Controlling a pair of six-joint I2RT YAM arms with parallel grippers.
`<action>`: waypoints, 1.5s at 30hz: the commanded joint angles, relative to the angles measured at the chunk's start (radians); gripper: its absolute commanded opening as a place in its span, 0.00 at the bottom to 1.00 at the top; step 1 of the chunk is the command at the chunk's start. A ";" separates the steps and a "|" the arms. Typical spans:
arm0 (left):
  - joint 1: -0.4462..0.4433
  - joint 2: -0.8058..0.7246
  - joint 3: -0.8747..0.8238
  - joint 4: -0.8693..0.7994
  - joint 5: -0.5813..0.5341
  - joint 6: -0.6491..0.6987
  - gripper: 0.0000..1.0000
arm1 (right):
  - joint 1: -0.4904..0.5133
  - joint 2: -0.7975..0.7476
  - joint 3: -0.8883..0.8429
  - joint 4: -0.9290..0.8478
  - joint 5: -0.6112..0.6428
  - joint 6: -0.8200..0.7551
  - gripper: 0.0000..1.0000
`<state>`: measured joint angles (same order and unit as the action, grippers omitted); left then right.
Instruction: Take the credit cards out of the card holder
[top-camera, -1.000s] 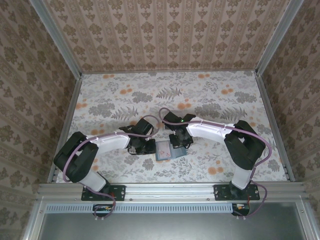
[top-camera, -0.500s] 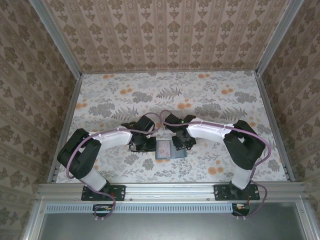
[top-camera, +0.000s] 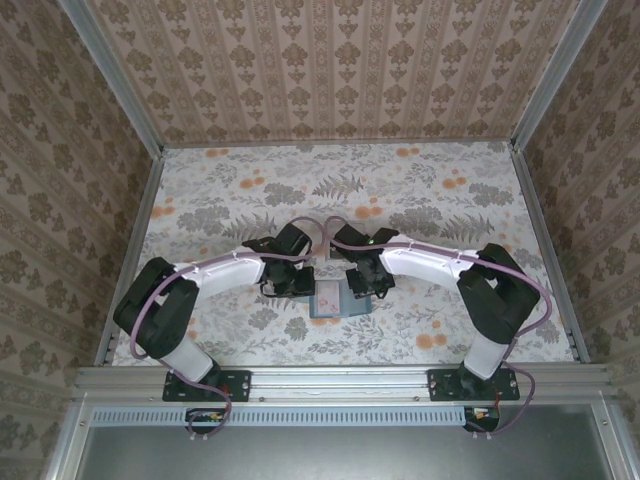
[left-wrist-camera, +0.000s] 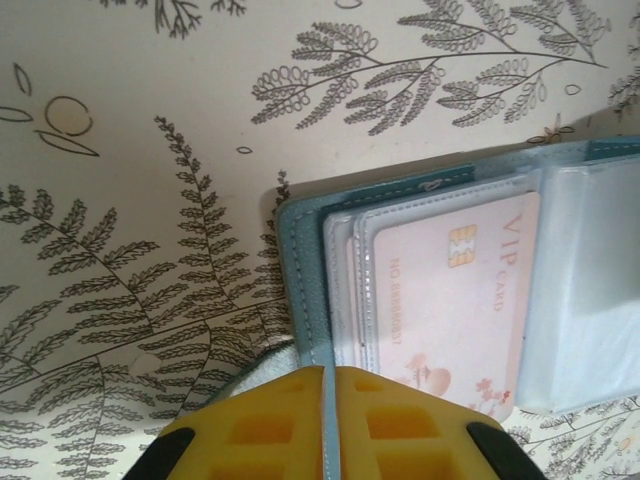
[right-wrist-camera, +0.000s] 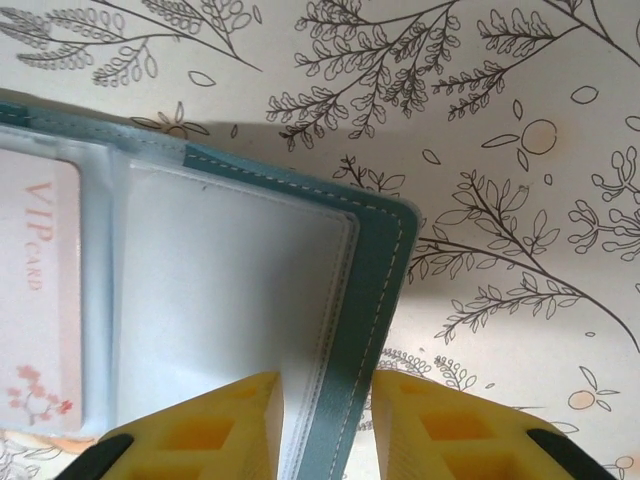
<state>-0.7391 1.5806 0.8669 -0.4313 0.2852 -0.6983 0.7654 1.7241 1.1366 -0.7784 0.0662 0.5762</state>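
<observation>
**Fig. Card holder braced open, overhead and wrist views.** Over the last second the left arm has reached farther from its base. The left arm (top-camera: 215, 275) has lifted its elbow away from the near rail and brought its jaws in to the holder's left edge, and the right arm (top-camera: 430, 262) has shifted a little to the right at the right edge. The card holder (top-camera: 330, 303) has turned and shifted slightly. It lies open on the bench (top-camera: 420, 200), between the two wrists.

The left jaws are closed to a slit on the teal border (left-wrist-camera: 300, 300) of the left panel, and a thin strip of it shows between the yellow pads (left-wrist-camera: 260, 425). The right jaws stand narrow, astride the stitched border (right-wrist-camera: 375, 290) of the right panel; we cannot tell whether they press it.

A pale pink card (left-wrist-camera: 450, 290) marked VIP sits inside a clear sleeve of the left panel. The right sleeve (right-wrist-camera: 230, 300) looks empty.

We judge that no card is out yet. With the holder steadied at both edges, one pair of jaws would have to let go before it could draw the pink card from its sleeve.
</observation>
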 joint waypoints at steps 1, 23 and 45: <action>-0.012 -0.022 0.034 0.000 0.016 -0.004 0.13 | -0.003 -0.050 0.020 -0.014 -0.042 0.011 0.30; -0.045 0.074 0.035 0.042 0.039 -0.007 0.12 | -0.033 0.032 -0.058 0.363 -0.397 0.161 0.20; -0.046 0.066 0.005 0.032 0.029 -0.007 0.11 | -0.043 0.100 -0.089 0.378 -0.385 0.157 0.26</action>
<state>-0.7784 1.6501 0.8894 -0.3756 0.3183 -0.7105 0.7231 1.8004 1.0645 -0.3904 -0.3161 0.7296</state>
